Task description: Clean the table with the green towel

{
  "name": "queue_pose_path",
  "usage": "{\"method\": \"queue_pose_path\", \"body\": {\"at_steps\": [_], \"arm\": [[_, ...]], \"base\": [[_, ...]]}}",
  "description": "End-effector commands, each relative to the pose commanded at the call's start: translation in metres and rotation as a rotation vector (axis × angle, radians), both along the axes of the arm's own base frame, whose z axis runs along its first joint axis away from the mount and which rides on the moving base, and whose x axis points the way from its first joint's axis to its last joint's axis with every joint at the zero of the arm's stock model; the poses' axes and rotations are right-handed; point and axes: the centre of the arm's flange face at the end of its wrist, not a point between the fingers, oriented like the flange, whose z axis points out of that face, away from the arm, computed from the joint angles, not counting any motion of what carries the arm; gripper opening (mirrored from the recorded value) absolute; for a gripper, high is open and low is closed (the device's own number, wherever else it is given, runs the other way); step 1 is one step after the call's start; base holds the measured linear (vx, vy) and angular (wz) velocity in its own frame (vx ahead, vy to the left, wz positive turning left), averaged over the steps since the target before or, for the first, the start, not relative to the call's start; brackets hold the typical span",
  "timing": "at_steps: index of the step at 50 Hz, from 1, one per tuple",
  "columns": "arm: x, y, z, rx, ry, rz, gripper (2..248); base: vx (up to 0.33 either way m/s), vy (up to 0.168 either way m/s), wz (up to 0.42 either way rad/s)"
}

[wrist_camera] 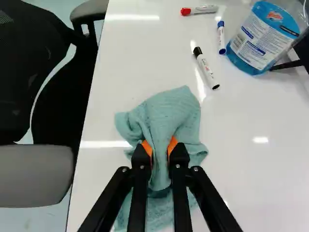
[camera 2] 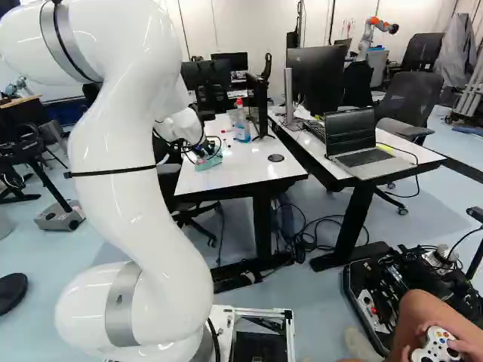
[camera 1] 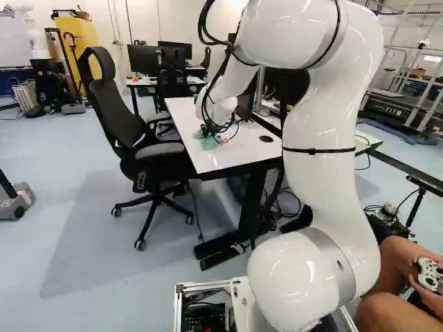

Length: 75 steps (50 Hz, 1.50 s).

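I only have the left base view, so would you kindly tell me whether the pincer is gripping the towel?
Observer: Yes, the wrist view shows the pincer with the green towel pinched between its orange pads.
Operator: Thank you; is anything small lying ahead of it?
Observer: Three markers: one red-capped, one black-capped, one blue-capped.
Operator: And anything taller?
Observer: A bottle of blue liquid, right beside the blue-capped marker.

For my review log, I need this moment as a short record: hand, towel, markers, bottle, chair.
hand: shut on the green towel
towel: bunched in the grip, spread below onto the white table
markers: black-capped marker nearest the towel; blue-capped and red-capped ones beyond
bottle: upright, blue liquid inside
chair: black office chair at the table's edge
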Motion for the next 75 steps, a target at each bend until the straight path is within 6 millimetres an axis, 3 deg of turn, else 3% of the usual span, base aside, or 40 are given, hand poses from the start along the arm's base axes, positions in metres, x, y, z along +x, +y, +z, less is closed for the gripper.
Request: {"method": "queue_pose_path", "body": {"at_steps": [13, 26, 51, 75], "arm": [[-0.018, 0.014, 0.001, -0.002, 0.009, 0.029, 53], [-0.041, 0.011, 0.003, -0.005, 0.023, 0.034, 53], [-0.068, -0.026, 0.004, -0.007, 0.04, -0.023, 53], [-0.074, -0.066, 0.005, -0.007, 0.045, -0.098, 53]], "base": [[0.0, 0.0, 0.0], [0.0, 0.0, 0.0], [0.0, 0.0, 0.0], [0.0, 0.0, 0.0]]}}
